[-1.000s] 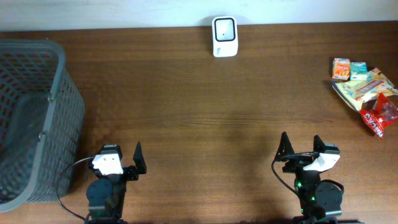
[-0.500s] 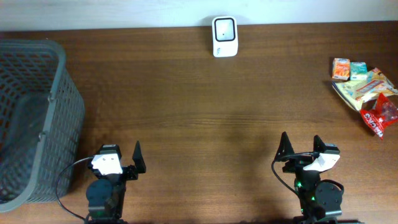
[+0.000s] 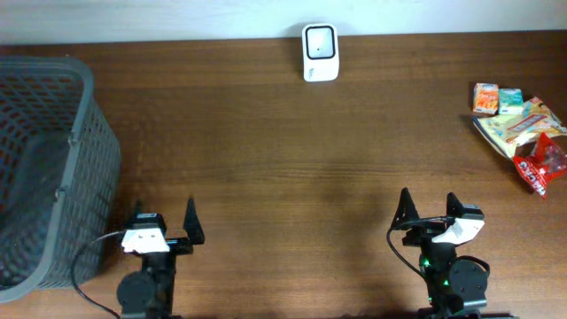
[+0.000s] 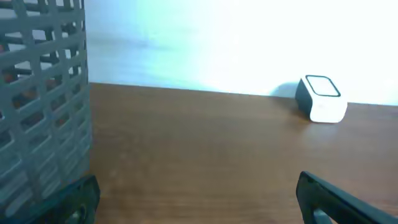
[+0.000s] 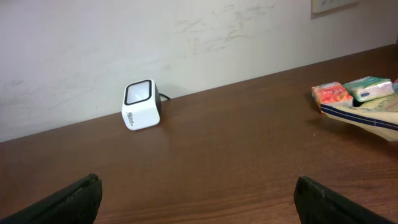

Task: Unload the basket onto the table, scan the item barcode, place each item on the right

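The white barcode scanner (image 3: 320, 51) stands at the table's far edge, its dark window facing up; it also shows as the scanner (image 4: 322, 106) and scanner (image 5: 141, 104) in the wrist views. A pile of snack packets (image 3: 523, 131) lies at the far right, with an orange box (image 5: 329, 93) and a green box (image 5: 368, 88) on its far side. My left gripper (image 3: 164, 221) and right gripper (image 3: 430, 213) are raised near the front edge, both open and empty. Only bare wood lies between the left gripper (image 4: 198, 186) fingers and the right gripper (image 5: 198, 186) fingers.
A tall grey mesh basket (image 3: 53, 168) fills the left side, right beside the left arm, and shows as the basket (image 4: 43, 112) in the left wrist view. A red packet (image 3: 542, 164) lies at the pile's near end. A pale wall runs behind the table.
The left wrist has turned and shifted a little to the left, so both of its fingers now show from above. The right arm and the objects have not moved.
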Controlling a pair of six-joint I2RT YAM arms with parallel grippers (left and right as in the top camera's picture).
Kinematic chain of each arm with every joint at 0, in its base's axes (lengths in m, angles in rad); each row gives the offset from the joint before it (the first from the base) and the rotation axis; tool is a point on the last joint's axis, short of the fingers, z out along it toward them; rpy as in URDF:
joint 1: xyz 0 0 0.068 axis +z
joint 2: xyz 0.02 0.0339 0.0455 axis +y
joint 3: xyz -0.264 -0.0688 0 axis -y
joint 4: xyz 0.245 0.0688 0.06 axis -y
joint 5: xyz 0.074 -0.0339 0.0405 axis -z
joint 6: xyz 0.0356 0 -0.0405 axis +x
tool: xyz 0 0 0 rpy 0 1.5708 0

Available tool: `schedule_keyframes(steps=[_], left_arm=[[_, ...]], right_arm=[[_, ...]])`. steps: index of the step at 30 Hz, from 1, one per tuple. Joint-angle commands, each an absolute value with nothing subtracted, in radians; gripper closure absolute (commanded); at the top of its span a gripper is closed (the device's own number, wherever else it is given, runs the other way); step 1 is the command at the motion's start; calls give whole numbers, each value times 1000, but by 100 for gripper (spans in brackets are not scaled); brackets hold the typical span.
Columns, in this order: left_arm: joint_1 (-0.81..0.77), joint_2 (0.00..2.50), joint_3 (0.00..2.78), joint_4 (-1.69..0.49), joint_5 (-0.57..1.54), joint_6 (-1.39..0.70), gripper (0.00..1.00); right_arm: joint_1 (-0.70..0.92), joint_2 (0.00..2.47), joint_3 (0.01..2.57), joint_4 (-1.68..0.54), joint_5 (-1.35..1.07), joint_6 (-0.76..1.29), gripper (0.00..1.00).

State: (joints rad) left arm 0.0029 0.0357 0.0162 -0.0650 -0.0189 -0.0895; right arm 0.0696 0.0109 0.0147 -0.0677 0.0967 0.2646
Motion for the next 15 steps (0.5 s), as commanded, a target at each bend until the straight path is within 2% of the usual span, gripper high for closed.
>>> schedule_keyframes(steps=[1,7,15], left_arm=[[14,4,9,-65,-34,-73,1],[9,4,9,-84,-42,87,1],[10,4,9,-83,-26,96,1]], right_arm=[[64,4,6,-71,109,262,2],[64,4,6,-71,109,262,2],[64,4,6,-71,109,262,2]])
